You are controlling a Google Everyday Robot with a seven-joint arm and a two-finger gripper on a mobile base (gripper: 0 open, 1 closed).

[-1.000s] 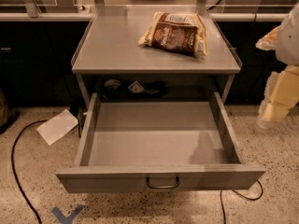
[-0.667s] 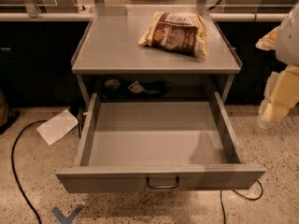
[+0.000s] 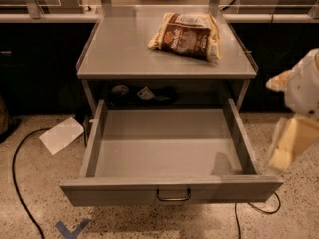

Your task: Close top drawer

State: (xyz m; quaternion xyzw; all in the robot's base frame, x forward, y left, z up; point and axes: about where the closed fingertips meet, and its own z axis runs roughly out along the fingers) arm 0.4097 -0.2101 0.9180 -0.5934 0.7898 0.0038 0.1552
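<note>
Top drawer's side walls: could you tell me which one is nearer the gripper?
The wall at the picture's right; the gripper hangs just outside it, across the top drawer from the other.

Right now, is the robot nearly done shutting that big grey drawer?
Not yet. Nothing looks done: the wide grey metal top drawer stands pulled far out. In hand: the pale cream gripper hangs off to the drawer's right, away from its small dark wire handle. Left: reach the front and push it shut.
</note>
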